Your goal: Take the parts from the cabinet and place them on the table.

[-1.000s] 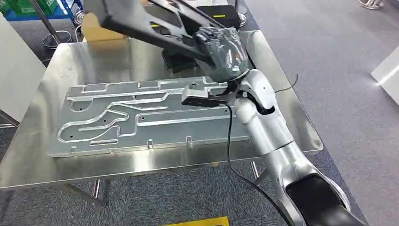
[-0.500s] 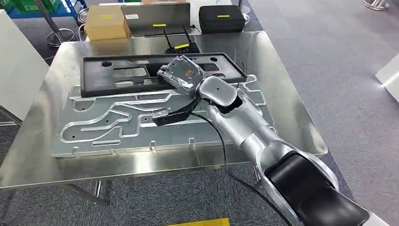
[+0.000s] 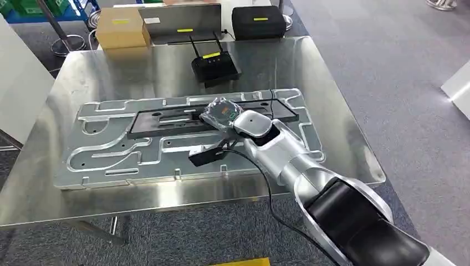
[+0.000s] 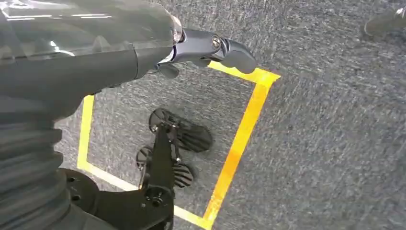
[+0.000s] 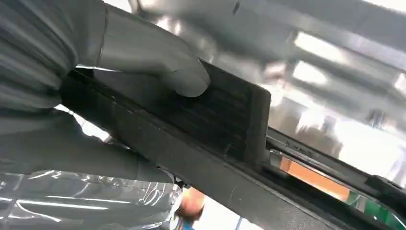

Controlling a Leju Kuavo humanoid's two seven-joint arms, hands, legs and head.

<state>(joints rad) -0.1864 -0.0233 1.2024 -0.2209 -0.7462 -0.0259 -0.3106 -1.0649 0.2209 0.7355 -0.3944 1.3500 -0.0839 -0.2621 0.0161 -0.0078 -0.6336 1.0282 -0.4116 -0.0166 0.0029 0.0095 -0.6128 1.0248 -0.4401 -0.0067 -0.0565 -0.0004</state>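
Table [image 3: 332, 105]: a polished steel top is seen from the head view; bare metal is left along the near edge and along both side edges.
Grey machined plate [image 3: 111, 155]: laid flat across the middle of the table, its near long edge running close to the table's near edge.
Black frame part [image 3: 166, 119]: a long, flat, slotted black piece is held over the far half of the grey machined plate, lengthwise along it; its right end reaches the plate's right end.
Right hand [image 3: 221, 114]: wrapped in clear film and set on the black frame part near its middle. In the right wrist view the thick grey thumb [image 5: 158, 57] is pressed on the part's upper face and the part's edge passes under the hand, so the part is gripped.
Left hand [image 4: 143, 48]: hung over grey carpet with a yellow taped line [image 4: 239, 143]; one dark finger is extended, nothing is held; how the other fingers lie cannot be told.
Far edge of table: a black router with antennas [image 3: 215, 65], a brown box [image 3: 119, 27], a grey laptop-like case [image 3: 180, 22] and a black case [image 3: 258, 21] are ranged there.
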